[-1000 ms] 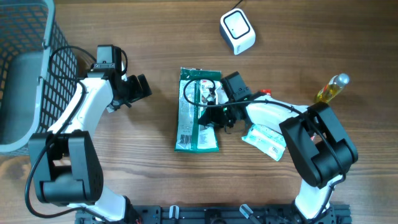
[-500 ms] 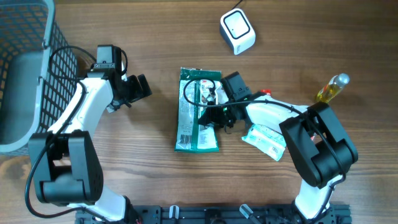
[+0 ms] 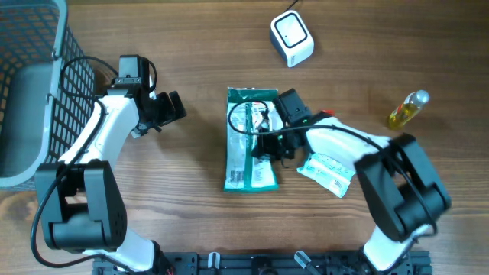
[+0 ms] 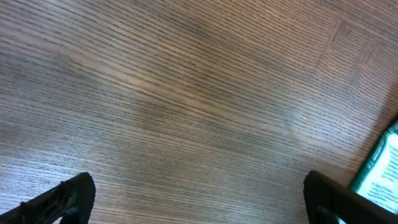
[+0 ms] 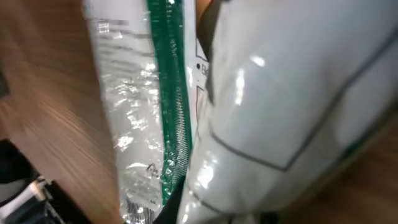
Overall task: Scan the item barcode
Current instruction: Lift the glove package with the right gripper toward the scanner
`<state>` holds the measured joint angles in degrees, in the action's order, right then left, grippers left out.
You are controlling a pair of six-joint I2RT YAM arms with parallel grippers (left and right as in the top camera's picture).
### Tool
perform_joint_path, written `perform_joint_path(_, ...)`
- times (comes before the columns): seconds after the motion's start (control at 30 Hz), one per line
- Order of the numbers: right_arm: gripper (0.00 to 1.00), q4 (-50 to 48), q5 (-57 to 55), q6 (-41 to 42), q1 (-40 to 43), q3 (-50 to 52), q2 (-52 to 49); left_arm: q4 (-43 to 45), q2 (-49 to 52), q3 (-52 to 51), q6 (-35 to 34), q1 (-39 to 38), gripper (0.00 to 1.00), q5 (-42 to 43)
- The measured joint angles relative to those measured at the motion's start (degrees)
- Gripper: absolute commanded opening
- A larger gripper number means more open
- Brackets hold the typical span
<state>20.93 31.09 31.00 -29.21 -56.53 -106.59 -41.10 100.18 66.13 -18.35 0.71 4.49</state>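
— Which step is in hand?

— The grasp, I'd say. Nearest the arms' bases, a small white packet [image 3: 327, 172] lies farthest from the barcode scanner [image 3: 292, 38]. A little farther out, the green packet [image 3: 246, 156] is spread flat over the table [image 3: 191, 221], well short of the scanner and slightly to its left. The right gripper [image 3: 267, 143] has its jaws closed on the packet's middle.

— And the other arm?

— The left gripper [image 3: 174, 107] hovers well to the left of the scanner, jaws wide open and holding nothing.

— What does the next move call for?

— Probably lifting the packet and carrying it out to the scanner, with the barcode side turned toward it.

— Anything hard to make out?

— Not where the barcode sits. It shows near the packet's lower-left corner in the overhead view, but the right wrist view is blurred and filled with glossy film that hides the jaws. I also cannot tell whether the packet rests on the table or is just clear of it.
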Motion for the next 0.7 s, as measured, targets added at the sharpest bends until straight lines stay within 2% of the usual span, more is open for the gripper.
perform_joint_path(0.07, 0.04, 3.67, -2.16, -2.47, 0.00, 0.00, 5.29, 0.02, 0.00, 0.00, 0.00, 0.00, 1.00, -0.02)
perform_joint_path(0.23, 0.04, 5.51, -3.96, -5.88, 0.00, -0.09, 19.74, 0.02, 0.00, 0.00, 0.00, 0.00, 1.00, -0.11)
perform_joint_path(0.37, 0.04, 9.14, -4.15, -8.92, 0.00, -0.44, 22.67, 0.00, 0.00, 0.00, 0.00, 0.00, 1.00, -0.15)
perform_joint_path(0.43, 0.04, 14.78, -4.35, -11.19, 0.00, -2.95, 22.67, 0.02, 0.00, 0.00, 0.00, 0.00, 1.00, -0.15)
perform_joint_path(0.53, 0.04, 28.24, -5.75, -16.61, 0.00, -14.60, 22.18, 0.04, 0.00, 0.00, 0.00, 0.00, 1.00, -0.17)
perform_joint_path(0.6, 0.04, 37.88, -8.48, -20.96, 0.00, -26.62, 20.59, 0.20, 0.00, 0.00, 0.02, 0.00, 1.00, -0.20)
perform_joint_path(0.7, 0.04, 45.35, -13.57, -26.62, 0.00, -41.66, 17.81, 0.13, 0.00, 0.00, 0.00, 0.00, 1.00, -0.17)
